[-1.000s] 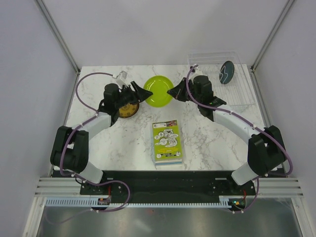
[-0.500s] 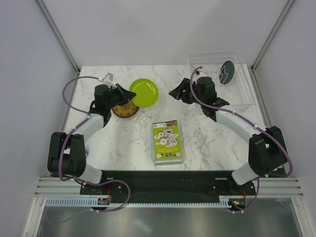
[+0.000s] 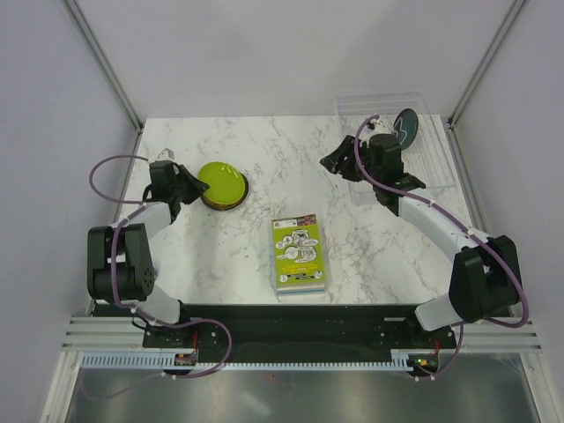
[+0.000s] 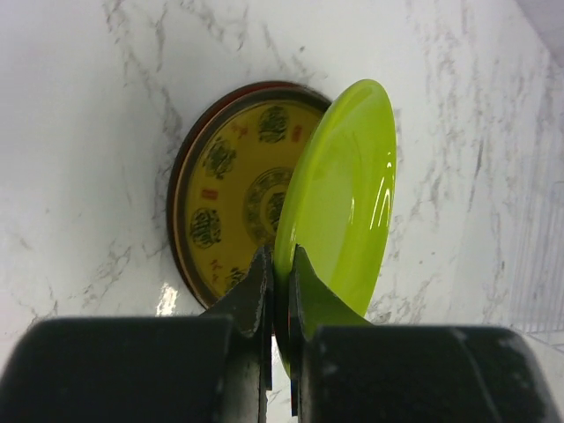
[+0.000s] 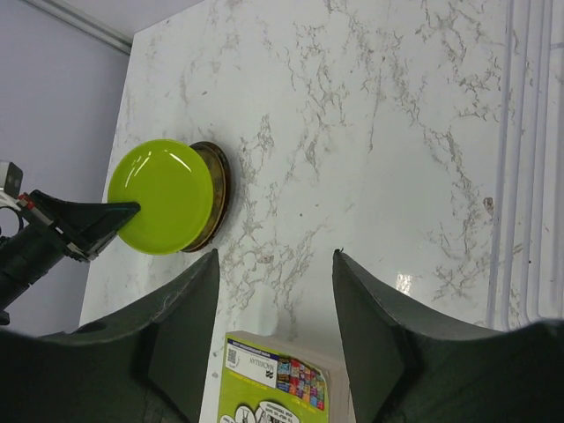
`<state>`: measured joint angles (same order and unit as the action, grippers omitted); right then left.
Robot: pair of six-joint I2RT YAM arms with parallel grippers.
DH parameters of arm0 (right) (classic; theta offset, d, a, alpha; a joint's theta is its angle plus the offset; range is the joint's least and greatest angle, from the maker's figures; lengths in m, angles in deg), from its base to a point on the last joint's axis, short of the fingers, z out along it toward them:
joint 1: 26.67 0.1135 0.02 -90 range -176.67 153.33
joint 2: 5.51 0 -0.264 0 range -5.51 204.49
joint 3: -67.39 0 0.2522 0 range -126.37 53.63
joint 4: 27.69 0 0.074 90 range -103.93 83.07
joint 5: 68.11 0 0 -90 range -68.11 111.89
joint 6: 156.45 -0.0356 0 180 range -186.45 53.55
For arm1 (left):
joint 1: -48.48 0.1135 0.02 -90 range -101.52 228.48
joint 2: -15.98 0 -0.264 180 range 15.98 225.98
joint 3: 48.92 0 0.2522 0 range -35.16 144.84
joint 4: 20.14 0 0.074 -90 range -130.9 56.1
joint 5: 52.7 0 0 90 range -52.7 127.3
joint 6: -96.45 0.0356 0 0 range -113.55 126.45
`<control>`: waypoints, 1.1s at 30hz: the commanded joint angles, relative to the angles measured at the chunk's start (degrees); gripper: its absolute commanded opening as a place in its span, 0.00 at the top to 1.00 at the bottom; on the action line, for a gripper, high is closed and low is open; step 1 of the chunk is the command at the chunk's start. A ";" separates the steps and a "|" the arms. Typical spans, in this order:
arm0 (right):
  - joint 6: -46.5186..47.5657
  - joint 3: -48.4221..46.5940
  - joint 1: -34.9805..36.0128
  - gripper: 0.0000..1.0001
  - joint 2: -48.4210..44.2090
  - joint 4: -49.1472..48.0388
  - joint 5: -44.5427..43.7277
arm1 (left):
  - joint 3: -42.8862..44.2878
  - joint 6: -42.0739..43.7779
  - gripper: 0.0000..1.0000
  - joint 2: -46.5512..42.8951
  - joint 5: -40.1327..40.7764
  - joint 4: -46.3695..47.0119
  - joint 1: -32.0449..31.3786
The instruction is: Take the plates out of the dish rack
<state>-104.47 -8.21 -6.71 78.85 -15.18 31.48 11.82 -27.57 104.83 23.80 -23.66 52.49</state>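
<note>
Left pincer (image 4: 280, 264): clamped on the rim of the lime green plate (image 4: 339, 194), which is tilted.
Lime green plate: leaning over the yellow-brown plate (image 4: 229, 189), near the left edge of the surface (image 3: 273, 154).
Right pincer (image 5: 275, 256): spread, holding nothing, just beside the dish rack (image 3: 432, 167).
Dark plate (image 3: 405, 129): upright in the dish rack, far right corner.

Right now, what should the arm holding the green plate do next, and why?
Probably lower the lime green plate flat onto the yellow-brown patterned plate, then let go: the left gripper pinches its rim and it hangs tilted over that plate.
</note>
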 commanded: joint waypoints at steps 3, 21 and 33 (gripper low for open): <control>1.90 0.49 -0.80 0.39 -0.51 0.29 0.08 | 2.06 1.41 0.98 3.42 1.37 -2.24 0.47; 16.12 -10.65 -5.02 0.38 1.95 15.57 -23.32 | 6.19 2.55 0.05 1.76 8.21 -13.22 0.47; 29.67 -34.11 -14.51 0.36 23.55 17.08 -42.01 | 8.29 7.03 0.05 -10.29 1.02 -7.52 -7.34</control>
<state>-80.89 -34.83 -18.90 94.85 0.82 -4.02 16.30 -25.40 96.42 28.52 -35.16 49.11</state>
